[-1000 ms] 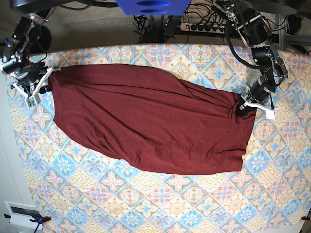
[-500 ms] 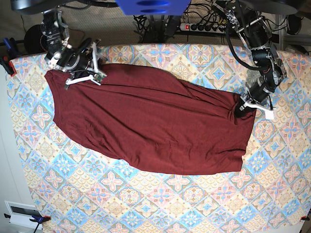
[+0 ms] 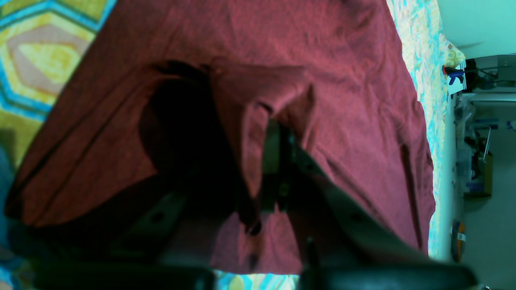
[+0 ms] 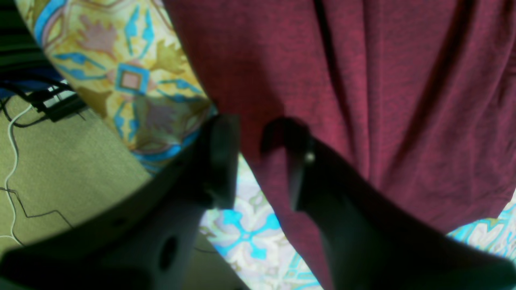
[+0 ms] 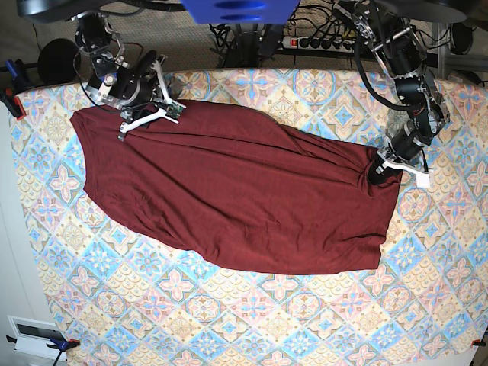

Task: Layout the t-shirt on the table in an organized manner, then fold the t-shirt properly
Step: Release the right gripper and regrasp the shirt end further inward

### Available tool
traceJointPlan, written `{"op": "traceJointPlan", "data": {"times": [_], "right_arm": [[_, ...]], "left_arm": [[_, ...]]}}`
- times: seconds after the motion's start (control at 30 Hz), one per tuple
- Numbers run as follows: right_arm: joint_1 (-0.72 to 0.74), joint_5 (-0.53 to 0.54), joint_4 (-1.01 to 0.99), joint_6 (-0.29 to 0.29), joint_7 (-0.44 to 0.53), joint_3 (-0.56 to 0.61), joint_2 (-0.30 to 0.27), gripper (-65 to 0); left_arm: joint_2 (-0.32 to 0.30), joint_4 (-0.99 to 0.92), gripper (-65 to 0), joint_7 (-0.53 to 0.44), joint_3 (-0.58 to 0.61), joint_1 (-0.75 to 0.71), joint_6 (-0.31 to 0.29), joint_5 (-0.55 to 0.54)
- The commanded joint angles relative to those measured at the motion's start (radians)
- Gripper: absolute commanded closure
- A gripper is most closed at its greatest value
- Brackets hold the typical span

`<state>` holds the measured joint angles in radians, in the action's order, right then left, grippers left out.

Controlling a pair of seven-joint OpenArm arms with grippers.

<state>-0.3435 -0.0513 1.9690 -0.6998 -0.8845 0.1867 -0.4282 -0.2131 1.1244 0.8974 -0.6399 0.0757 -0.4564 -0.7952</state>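
The dark maroon t-shirt (image 5: 244, 198) lies spread across the patterned table (image 5: 252, 320), with creases running left to right. My left gripper (image 5: 380, 169) is at the shirt's right edge. In the left wrist view it (image 3: 274, 177) is shut on a bunched fold of the t-shirt (image 3: 354, 80). My right gripper (image 5: 149, 114) is at the shirt's far left top edge. In the right wrist view it (image 4: 254, 161) is open, one finger over the table (image 4: 133, 80) and the other over the t-shirt (image 4: 403, 80), straddling the shirt's edge.
The table's far edge runs just behind my right gripper, with floor and cables (image 4: 36, 100) beyond it. A power strip (image 5: 320, 42) lies behind the table. A clamp (image 5: 11, 99) grips the left table edge. A white box (image 5: 34, 335) sits at the front left.
My right gripper let go of the shirt's left corner and moved right along the far edge to the shirt's top. The left corner now lies flat. The left arm has not moved.
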Motion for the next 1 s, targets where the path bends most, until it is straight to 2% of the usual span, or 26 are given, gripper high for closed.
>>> {"op": "traceJointPlan", "data": {"times": [0.0,0.13,0.33,0.43,0.63,0.9,0.97], "right_arm": [[0.008,0.005,0.014,0.002,0.012,0.02,-0.019,-23.0],[0.04,0.005,0.013,0.002,0.012,0.124,-0.054,-29.7],[0.045,0.003,0.003,0.002,0.012,0.13,-0.053,-28.6],[0.094,0.001,-0.015,0.002,0.012,0.132,-0.053,-26.8],[0.131,0.001,-0.029,0.002,0.012,0.135,-0.053,-19.8],[0.128,0.001,-0.023,0.002,0.012,0.129,-0.053,0.0],[0.128,0.001,-0.023,0.002,0.012,0.129,-0.053,-0.3]], "left_arm": [[-0.009,0.007,0.0,0.004,0.001,0.009,0.003,0.0],[-0.009,0.007,0.0,0.004,0.002,0.011,0.003,0.0],[-0.007,0.006,0.0,0.004,0.002,0.028,0.003,0.001],[-0.007,0.006,0.0,0.004,0.004,0.029,0.003,0.001],[-0.006,0.006,0.0,0.004,0.004,0.029,0.003,0.001],[-0.006,0.006,0.0,0.006,0.004,0.029,0.003,0.001],[-0.006,0.006,0.0,0.006,0.004,0.029,0.003,0.001]]}}
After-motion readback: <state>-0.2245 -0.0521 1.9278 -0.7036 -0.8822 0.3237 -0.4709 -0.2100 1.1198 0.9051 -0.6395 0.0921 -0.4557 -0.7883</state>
